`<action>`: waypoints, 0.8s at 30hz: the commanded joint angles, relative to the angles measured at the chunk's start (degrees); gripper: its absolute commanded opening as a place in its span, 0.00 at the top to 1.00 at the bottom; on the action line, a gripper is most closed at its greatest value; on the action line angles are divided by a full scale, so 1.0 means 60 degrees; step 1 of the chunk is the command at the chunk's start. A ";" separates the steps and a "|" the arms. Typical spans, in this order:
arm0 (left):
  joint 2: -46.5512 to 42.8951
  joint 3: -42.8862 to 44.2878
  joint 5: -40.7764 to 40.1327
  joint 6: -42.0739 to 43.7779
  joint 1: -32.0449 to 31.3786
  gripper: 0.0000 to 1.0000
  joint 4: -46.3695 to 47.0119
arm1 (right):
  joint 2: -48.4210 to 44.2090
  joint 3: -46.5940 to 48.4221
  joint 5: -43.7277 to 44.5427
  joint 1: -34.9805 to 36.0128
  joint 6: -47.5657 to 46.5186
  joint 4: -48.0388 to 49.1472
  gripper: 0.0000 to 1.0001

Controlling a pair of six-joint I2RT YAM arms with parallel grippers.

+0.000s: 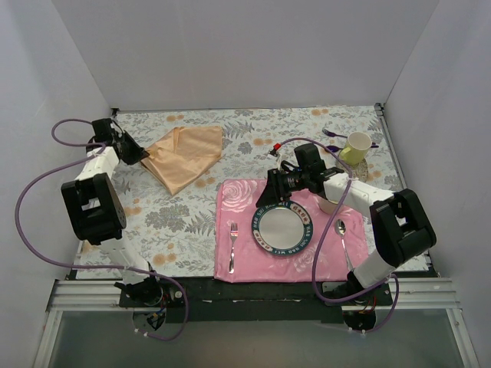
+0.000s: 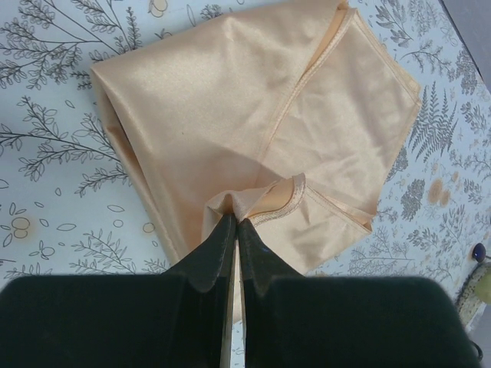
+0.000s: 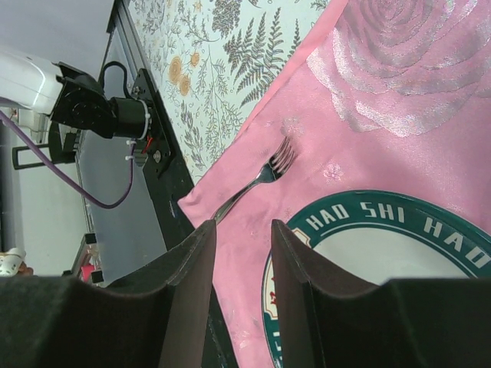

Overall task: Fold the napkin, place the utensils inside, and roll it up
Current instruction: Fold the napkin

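The peach-gold satin napkin (image 1: 184,156) lies loosely folded on the floral tablecloth at the back left. In the left wrist view the napkin (image 2: 230,115) lies mid-frame, with a stitched hem curling near the fingers. My left gripper (image 1: 143,156) (image 2: 234,218) is shut on a pinch of the napkin's near edge. My right gripper (image 1: 268,199) (image 3: 242,224) is open and empty, hovering above the pink mat between a fork and the plate rim. No dark copper-brown utensils are in view.
A pink rose-printed placemat (image 1: 244,198) (image 3: 399,92) holds a teal-rimmed plate (image 1: 261,228) (image 3: 368,218), a silver fork (image 1: 232,247) (image 3: 265,172) and a silver spoon (image 1: 343,238). A yellow-green cup (image 1: 357,147) and purple spoons (image 1: 332,134) stand at the back right.
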 commanded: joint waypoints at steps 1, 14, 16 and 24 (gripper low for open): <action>0.0173 0.0336 0.0216 -0.0143 0.0203 1.00 0.0418 | -0.0006 0.0386 -0.0215 0.0005 -0.0007 0.0102 0.57; 0.0818 0.0570 0.0143 -0.0217 0.0320 1.00 0.0609 | 0.0067 0.0415 -0.0214 0.0020 0.0095 0.0190 0.57; 0.0891 0.0629 0.0055 -0.0216 0.0306 1.00 0.0609 | 0.0038 0.0401 -0.0215 0.0020 0.0110 0.0204 0.57; 0.0994 0.1009 -0.0793 0.0017 0.0335 0.68 0.0433 | 0.0140 0.0415 -0.0229 0.0020 0.0124 0.0248 0.57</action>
